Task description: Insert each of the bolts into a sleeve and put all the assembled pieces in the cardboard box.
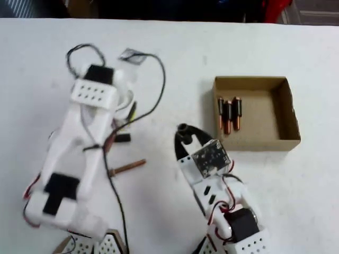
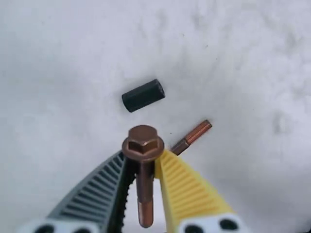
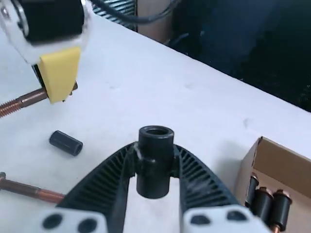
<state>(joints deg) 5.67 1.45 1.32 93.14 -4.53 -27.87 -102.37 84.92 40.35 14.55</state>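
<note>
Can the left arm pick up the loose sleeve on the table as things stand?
Probably not yet: the left tool is shut on a bolt, so it has no free grip. The loose sleeve itself lies open on the table close ahead, nothing over it.

Loose bolt [image 2: 198,132] half behind left claw [image 2: 144,162]

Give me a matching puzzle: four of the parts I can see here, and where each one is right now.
Things:
1 held bolt
2 held sleeve
3 loose sleeve
4 assembled pieces

Places:
A in the box
B in the right claw
C lying on the table
D in the left claw

Pairs: 1-D, 2-B, 3-C, 4-A.
</note>
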